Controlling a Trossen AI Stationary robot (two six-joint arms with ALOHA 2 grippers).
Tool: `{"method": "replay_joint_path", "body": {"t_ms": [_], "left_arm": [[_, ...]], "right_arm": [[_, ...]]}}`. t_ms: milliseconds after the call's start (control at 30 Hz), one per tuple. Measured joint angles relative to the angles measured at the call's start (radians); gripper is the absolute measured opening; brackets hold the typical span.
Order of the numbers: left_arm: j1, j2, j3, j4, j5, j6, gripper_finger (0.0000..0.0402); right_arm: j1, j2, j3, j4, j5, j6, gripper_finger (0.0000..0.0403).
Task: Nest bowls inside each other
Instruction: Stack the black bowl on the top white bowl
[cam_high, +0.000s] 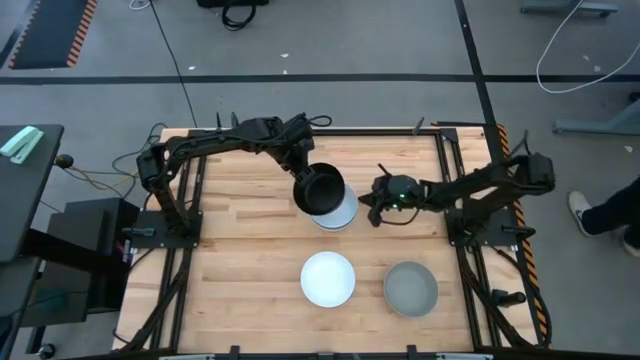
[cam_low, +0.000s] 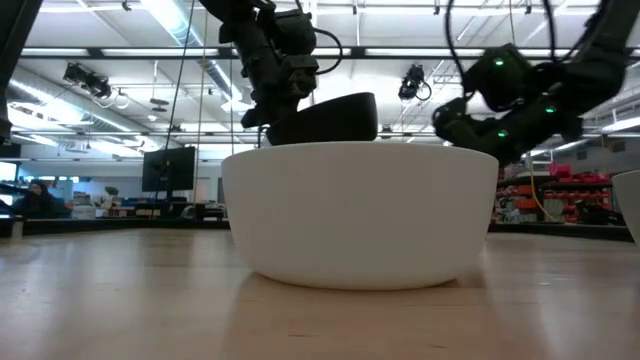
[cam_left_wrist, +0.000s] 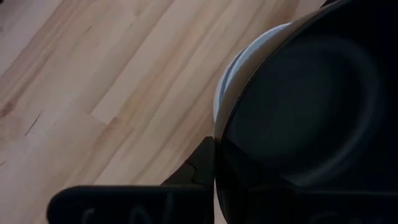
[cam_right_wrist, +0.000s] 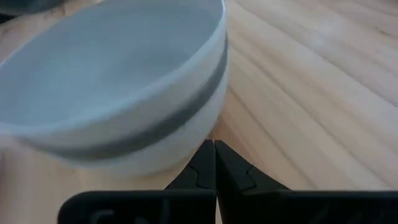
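Left hand (cam_high: 309, 186): over mid-counter, pinching the rim of the black bowl (cam_high: 321, 190); one finger (cam_left_wrist: 202, 163) seen against the rim in the left wrist view.
Black bowl: held in the air, partly above the stack (cam_high: 338, 212); low view shows it raised behind the near white bowl (cam_low: 360, 212), tilted; clear of or touching the stack, cannot tell.
Stack: nested bowls at mid-counter, just beside the right hand (cam_high: 376, 208); right wrist view shows a white bowl (cam_right_wrist: 112, 81) seated in a grey one (cam_right_wrist: 168, 121), with a further white one below; exact count cannot be told.
Right hand: at the stack's side, fingers (cam_right_wrist: 214, 165) pressed together, holding nothing; tips close to the stack's outer wall, contact not clear.
Near white bowl: alone, upright on the counter (cam_high: 230, 290), toward the front edge, well apart from the stack.
Light grey bowl (cam_high: 410, 288): upright, near the white bowl, on the right arm's side, not touching it.
Counter: pale wood planks in a dark frame.
Surroundings: person's foot and leg (cam_high: 600, 212) at the right edge of the high view, off the counter.
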Motion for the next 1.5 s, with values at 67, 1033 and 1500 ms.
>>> {"method": "replay_joint_path", "body": {"t_ms": [67, 1033, 1500], "left_arm": [[0.003, 0.0, 0.0, 0.0, 0.001, 0.0, 0.0015], [-0.007, -0.001, 0.0, -0.245, 0.015, -0.118, 0.0018], [-0.014, 0.162, 0.004, -0.249, 0.048, -0.07, 0.0014]], "right_arm": [[0.0, 0.051, 0.057, -0.005, -0.023, -0.02, 0.0], [0.015, 0.136, 0.311, -0.364, -0.075, -0.119, 0.0], [0.096, 0.06, 0.311, -0.435, -0.028, -0.117, 0.0]]}}
